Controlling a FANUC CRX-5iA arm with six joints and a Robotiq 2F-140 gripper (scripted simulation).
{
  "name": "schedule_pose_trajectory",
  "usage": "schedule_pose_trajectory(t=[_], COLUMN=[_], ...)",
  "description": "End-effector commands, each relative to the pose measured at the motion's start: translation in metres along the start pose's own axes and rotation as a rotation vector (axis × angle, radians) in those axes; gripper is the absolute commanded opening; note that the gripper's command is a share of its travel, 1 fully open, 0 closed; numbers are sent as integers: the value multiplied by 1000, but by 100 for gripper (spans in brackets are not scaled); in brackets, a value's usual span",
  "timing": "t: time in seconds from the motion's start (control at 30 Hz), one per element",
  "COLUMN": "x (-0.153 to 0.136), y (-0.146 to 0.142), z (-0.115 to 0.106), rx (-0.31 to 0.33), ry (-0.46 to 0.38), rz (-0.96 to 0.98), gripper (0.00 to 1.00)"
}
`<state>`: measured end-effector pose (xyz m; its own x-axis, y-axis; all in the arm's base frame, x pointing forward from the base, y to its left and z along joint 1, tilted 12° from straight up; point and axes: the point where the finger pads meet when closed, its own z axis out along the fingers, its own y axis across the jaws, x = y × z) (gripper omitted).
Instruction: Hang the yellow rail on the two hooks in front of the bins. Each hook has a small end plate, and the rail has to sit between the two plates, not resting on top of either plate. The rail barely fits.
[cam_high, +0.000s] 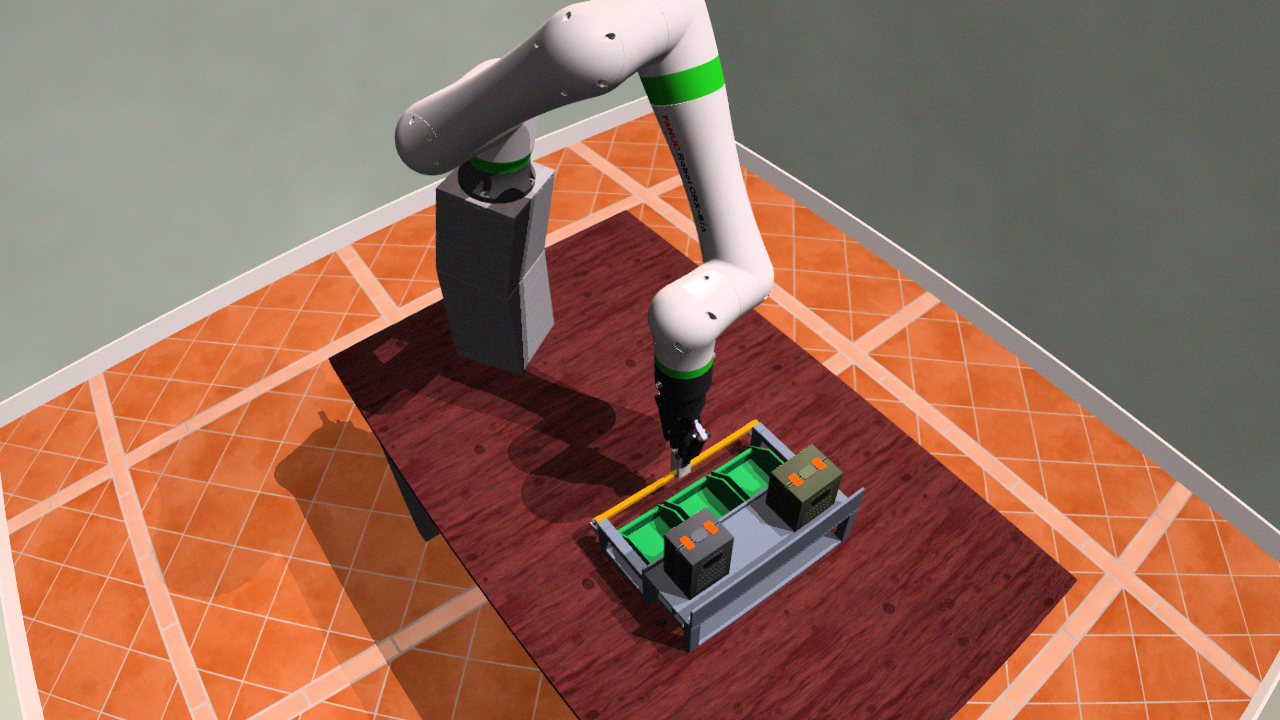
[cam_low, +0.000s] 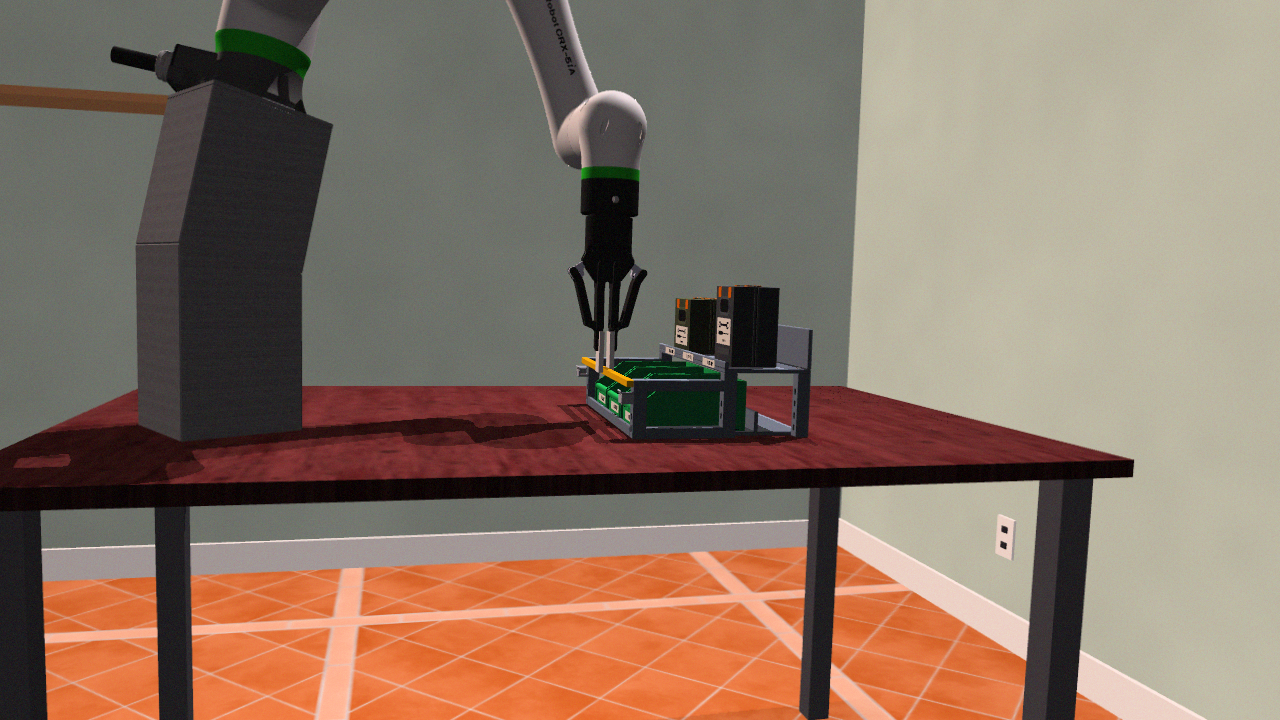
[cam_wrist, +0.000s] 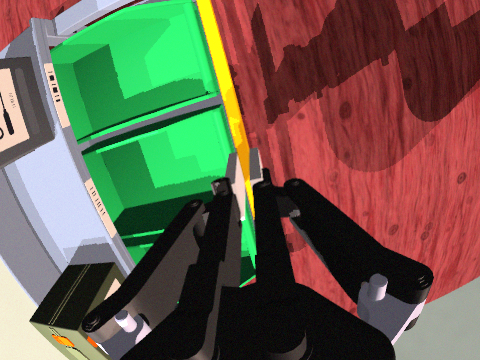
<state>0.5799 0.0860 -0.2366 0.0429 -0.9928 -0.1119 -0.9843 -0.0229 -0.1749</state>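
The yellow rail (cam_high: 675, 473) runs along the front edge of the grey rack (cam_high: 729, 537), just in front of the green bins (cam_high: 707, 501). My gripper (cam_high: 682, 465) is shut on the rail near its middle. In the side view the gripper (cam_low: 604, 356) holds the rail (cam_low: 604, 368) at the level of the rack's front top. The near hook is clear of my fingers (cam_wrist: 244, 207).
Two dark boxes (cam_high: 698, 557) (cam_high: 803, 484) stand on the rack's upper shelf behind the bins. The robot's grey pedestal (cam_high: 492, 268) stands at the far end of the dark red table.
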Motion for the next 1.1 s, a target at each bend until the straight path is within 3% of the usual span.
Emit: schedule_pose_trajectory(t=[0.0,1.07], x=[0,0], y=[-2,1], z=[-1,12], rx=[3,3], ry=[0,0], rz=[-1,-1], gripper=[0,0])
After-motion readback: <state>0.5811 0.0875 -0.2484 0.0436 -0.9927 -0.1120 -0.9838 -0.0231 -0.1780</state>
